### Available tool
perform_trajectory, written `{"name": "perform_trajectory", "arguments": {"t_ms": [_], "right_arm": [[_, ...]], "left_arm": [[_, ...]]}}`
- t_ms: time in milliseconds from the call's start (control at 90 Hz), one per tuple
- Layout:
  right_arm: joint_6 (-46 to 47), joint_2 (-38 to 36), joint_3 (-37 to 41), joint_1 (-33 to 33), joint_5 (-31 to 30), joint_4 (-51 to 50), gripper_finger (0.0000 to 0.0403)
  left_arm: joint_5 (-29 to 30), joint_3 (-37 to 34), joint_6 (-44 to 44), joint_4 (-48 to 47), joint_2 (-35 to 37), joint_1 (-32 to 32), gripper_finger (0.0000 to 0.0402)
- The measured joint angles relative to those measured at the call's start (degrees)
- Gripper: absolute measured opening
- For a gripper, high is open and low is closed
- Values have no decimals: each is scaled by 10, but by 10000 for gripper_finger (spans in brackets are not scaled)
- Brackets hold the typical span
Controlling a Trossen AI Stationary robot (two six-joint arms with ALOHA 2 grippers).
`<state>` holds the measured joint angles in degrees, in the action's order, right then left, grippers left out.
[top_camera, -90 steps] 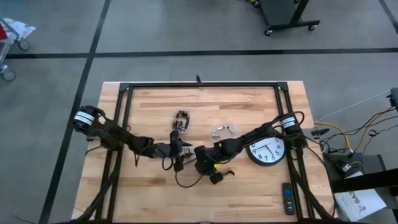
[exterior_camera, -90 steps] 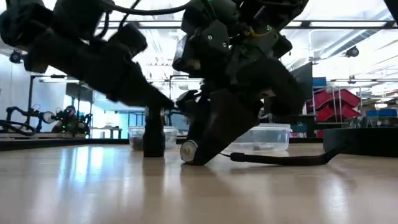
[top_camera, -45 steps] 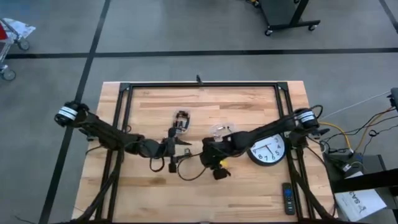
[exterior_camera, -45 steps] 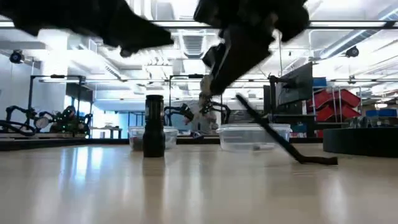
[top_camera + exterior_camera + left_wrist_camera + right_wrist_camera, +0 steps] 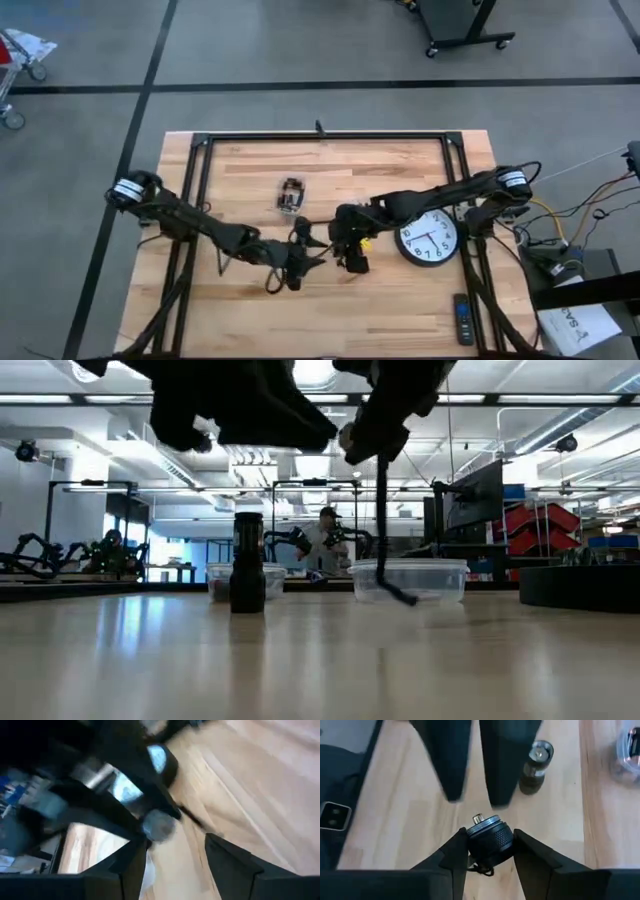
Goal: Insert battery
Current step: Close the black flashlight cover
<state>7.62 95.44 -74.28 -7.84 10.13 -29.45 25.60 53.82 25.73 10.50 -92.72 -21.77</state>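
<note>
My right gripper (image 5: 489, 851) is shut on a black round flashlight cap (image 5: 489, 837) with a metal contact on its face, held above mid-table (image 5: 350, 243). A black lanyard (image 5: 383, 510) hangs from the cap. The dark flashlight body (image 5: 247, 575) stands upright on its end on the table (image 5: 290, 195), and also shows in the right wrist view (image 5: 536, 765). My left gripper (image 5: 303, 252) hovers open just left of the cap with nothing between its fingers (image 5: 131, 870). I cannot make out a battery. My right gripper pinches the cap's ribbed side wall (image 5: 470, 845) between its two fingers, coming from the table's right and slanting down. The cap's metal contact faces away from the wrist. The cap is lifted clear of the table, and the lanyard hangs slack below it.
Two clear plastic tubs (image 5: 410, 580) sit behind the flashlight body. A round wall clock (image 5: 430, 240) lies on the table at the right, and a remote (image 5: 463, 320) lies near the front right corner. A black frame (image 5: 320, 138) rims the table.
My right gripper has lifted the cap off the table and carried it up and toward the far edge. The lanyard, which lay trailing on the wood, now hangs down. My left gripper has risen from beside the flashlight body and gone toward the right and near edge.
</note>
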Motion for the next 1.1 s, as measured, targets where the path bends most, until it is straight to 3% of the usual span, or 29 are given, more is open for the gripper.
{"name": "perform_trajectory", "arguments": {"t_ms": [333, 656, 1100], "right_arm": [[49, -8, -1, 2, 34, -20, 119], [82, -8, -1, 5, 43, -15, 111], [90, -8, -1, 7, 52, 5, 114]], "left_arm": [[102, 52, 36, -23, -52, -4, 183], [133, 53, 92, 6, -47, -20, 185], [129, 53, 139, 16, -46, -21, 186]]}}
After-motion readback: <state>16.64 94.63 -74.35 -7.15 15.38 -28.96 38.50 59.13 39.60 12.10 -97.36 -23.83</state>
